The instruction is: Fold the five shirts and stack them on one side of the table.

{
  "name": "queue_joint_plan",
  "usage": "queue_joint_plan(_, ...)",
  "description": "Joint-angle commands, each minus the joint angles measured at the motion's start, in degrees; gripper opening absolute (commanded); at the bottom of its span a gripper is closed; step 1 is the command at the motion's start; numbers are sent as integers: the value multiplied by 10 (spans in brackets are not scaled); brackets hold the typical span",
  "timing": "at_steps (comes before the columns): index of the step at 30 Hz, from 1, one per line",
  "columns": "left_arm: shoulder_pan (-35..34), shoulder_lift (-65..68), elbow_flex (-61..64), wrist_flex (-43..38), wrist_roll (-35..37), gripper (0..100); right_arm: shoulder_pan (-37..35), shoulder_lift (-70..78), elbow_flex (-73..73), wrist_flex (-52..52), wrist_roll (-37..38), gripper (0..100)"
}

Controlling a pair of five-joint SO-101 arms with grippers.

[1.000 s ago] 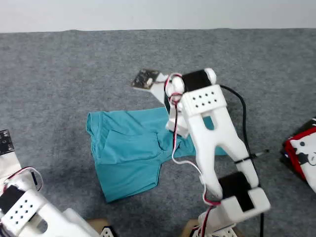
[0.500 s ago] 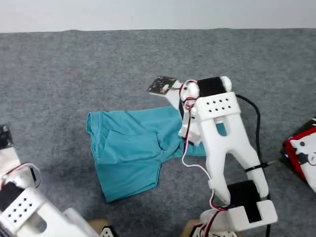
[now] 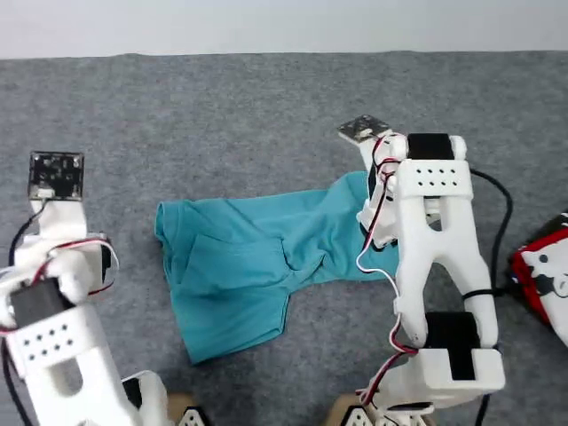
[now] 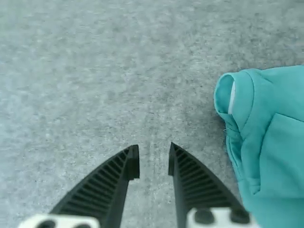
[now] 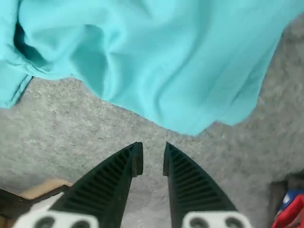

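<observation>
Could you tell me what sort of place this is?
Probably a robotics lab bench: a grey-covered table, a white left arm and right arm, and a teal shirt for folding.

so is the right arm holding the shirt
No, its fingers are empty over the grey mat, with the teal shirt past their tips.

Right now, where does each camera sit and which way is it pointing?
High: above the table, looking down on the shirt; both arms show.
Left wrist: on the left arm, looking down past the left hand at table and shirt edge.
Right wrist: on the right arm, looking down past the right hand at the shirt.
Shared: all three see the shirt; high and right wrist also see a red item.
</observation>
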Motion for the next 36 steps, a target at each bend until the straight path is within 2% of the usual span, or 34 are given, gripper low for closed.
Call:
queue_joint_plan(1,6,40,-43,4,11,115,13,-53,-55,8,-47,82)
queue_joint_plan(4,9,59,-55,22,10,115,9,-94,-72,6,-81,81)
queue_joint_plan(9,6,62,-58,31,11,115,17,-151,-72,-39,-149,15)
queue_joint_plan(19,5,65,-79,50,10,114,44,-208,-72,-132,-235,14)
queue_joint_plan(26,9,65,-81,48,9,39,100,-267,-71,-138,-240,13)
queue_joint_plan(29,9,63,-82,50,11,30,97,-284,-54,-128,-244,13)
queue_joint_plan(32,13,65,-85,51,12,30,90,-284,-12,-125,-285,13)
queue_joint_plan(36,55,70,-101,67,12,32,91,-283,47,-136,-287,14)
